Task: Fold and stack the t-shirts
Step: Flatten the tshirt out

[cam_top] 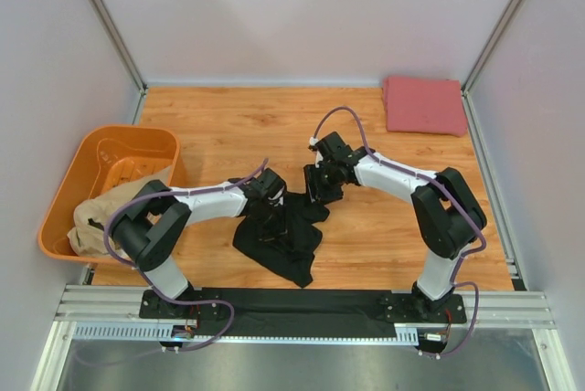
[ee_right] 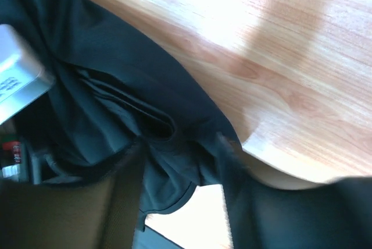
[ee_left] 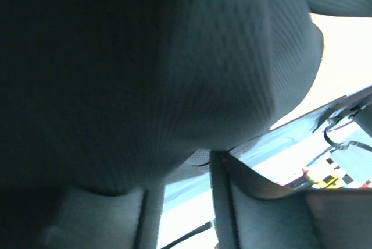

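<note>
Three t-shirts and one tub are in view. Nearest, the crumpled black soft cloth t-shirt (cam_top: 285, 247) lies bunched on the wooden surface (cam_top: 393, 227), between the two arms. The left claw (cam_top: 272, 201) is buried in its folds, and cloth hangs so close over the wrist camera that I cannot tell how its jaws stand. The right claw (cam_top: 320, 186) meets the shirt's far edge, its fingers (ee_right: 104, 208) spread with a fold lying loosely between them. To the left, one orange plastic tub (cam_top: 69, 172) holds one tan cloth t-shirt (cam_top: 96, 217), lying inside at its near end. Farthest, in the right corner, one pinkish-red t-shirt (cam_top: 422, 105) lies folded flat.
</note>
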Motion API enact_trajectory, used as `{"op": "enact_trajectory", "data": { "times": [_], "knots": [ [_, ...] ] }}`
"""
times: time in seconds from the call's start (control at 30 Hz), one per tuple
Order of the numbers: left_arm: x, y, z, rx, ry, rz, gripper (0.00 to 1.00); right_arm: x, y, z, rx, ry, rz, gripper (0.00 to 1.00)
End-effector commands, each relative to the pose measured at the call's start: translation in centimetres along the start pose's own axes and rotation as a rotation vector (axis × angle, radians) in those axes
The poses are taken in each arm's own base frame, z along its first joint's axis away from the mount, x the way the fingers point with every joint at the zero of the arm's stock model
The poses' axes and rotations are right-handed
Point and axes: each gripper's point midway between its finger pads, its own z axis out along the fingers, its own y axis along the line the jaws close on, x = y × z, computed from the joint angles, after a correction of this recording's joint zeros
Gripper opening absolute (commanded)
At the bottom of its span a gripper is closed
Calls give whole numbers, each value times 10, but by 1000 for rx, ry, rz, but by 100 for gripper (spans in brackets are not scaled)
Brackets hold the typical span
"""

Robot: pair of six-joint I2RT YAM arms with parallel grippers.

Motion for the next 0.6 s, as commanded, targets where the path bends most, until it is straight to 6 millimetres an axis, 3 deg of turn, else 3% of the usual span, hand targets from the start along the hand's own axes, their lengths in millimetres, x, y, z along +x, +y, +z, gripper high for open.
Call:
{"op": "enact_trajectory", "data": {
  "times": [0.0,0.13,0.17,0.23,0.3,0.37,0.43,0.47,0.53,0.57],
  "knots": [
    [0,-4,13,32,22,-24,36,-14,5,-1,-1,-11,-44,48],
    [-2,-4,13,40,8,-19,6,-15,2,-7,25,-7,-42,14],
    [-3,-3,10,26,-3,-10,0,-18,-4,-11,69,-20,-39,0],
    [-9,3,-9,-44,-62,39,0,-15,-13,-28,132,-25,-29,0],
    [-11,2,-41,-90,-127,93,0,-15,-32,-48,239,-66,-21,0],
    [-21,6,-67,-149,-219,170,0,-13,-49,-85,338,-128,-10,0],
    [-14,8,-101,-159,-283,229,0,0,-60,-111,410,-125,0,0],
    [-14,9,-115,-166,-325,244,0,-1,-61,-138,437,-196,21,0],
    [-2,10,-150,-139,-406,291,0,18,-64,-166,461,-197,50,0],
    [1,10,-165,-129,-446,304,0,22,-60,-189,444,-260,69,0]
  ]
}}
